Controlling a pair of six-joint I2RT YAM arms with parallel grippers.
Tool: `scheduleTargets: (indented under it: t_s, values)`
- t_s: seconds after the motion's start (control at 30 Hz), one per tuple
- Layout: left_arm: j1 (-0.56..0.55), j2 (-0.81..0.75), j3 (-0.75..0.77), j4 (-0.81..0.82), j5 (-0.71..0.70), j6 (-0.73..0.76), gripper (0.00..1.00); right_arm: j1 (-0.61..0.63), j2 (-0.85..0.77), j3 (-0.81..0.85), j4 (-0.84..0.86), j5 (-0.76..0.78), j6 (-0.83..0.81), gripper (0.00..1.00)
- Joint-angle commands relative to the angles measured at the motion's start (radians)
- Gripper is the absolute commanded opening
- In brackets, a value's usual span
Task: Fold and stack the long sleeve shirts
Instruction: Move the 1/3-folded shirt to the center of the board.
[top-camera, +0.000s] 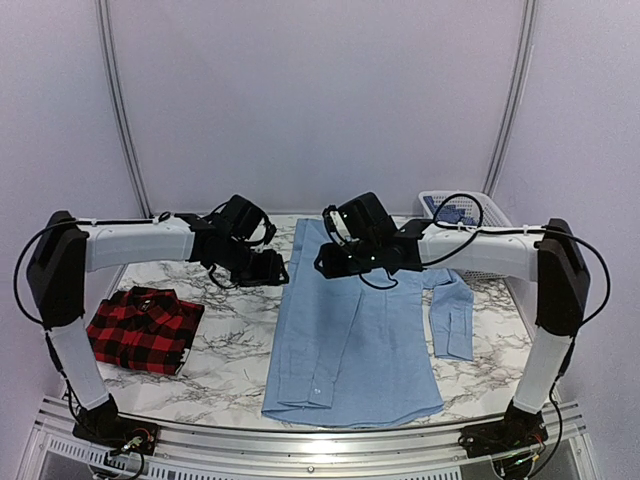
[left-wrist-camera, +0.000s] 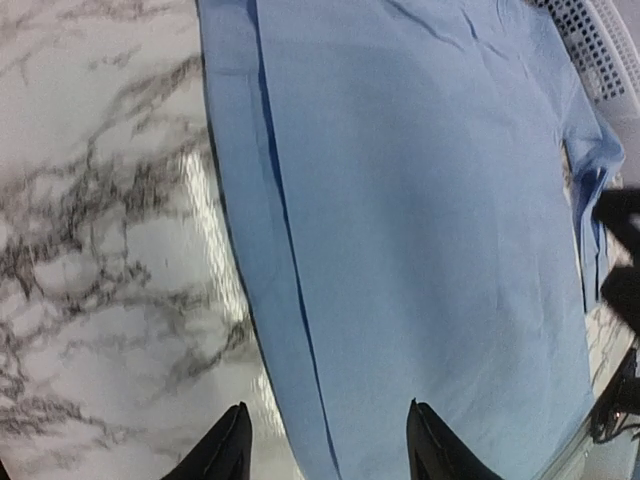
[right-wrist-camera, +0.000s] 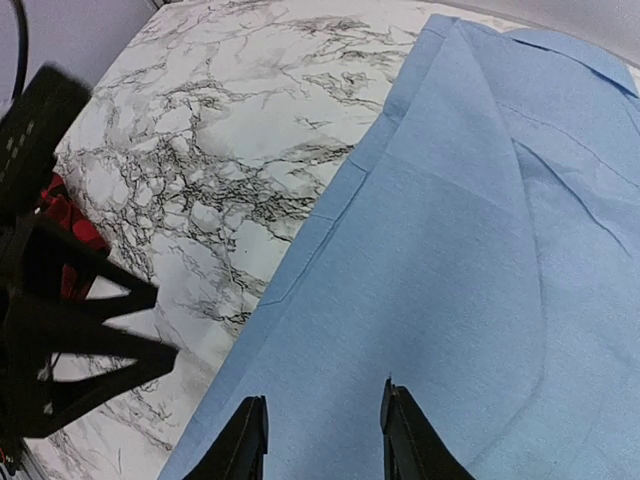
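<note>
A white, grey-veined marble tabletop (top-camera: 230, 350) stood in even light between pale lilac walls (top-camera: 320, 90), with two thin curved metal poles (top-camera: 120, 110) rising behind it, a white perforated basket (top-camera: 428, 199) at its far right corner and a ribbed metal rail (top-camera: 300, 445) along its near edge.

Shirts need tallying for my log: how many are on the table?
2: the light blue shirt lies spread mid-table, the plaid shirt sits folded near the left edge. The basket at far right may hide more.
</note>
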Motion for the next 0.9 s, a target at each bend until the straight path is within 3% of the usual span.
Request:
scheduleTargets:
  t_s: [0.0,0.37,0.7,0.87]
  values:
    - [0.043,0.161,0.195,0.043,-0.074,0.068,0.54,0.002,-0.02,-0.002,0.039,0.024,0.022,0.35]
    - [0.125,0.605,0.756,0.013,-0.228,0.138,0.55,-0.025,-0.171,-0.154,0.041,0.023,0.031,0.34]
    - [0.178,0.897,1.111,0.019,-0.098,0.066,0.42,-0.025,-0.266,-0.243,0.02,0.038,0.037,0.34]
    - [0.184,0.943,1.135,0.084,-0.024,0.014,0.37,-0.025,-0.272,-0.247,0.007,0.046,0.029,0.34]
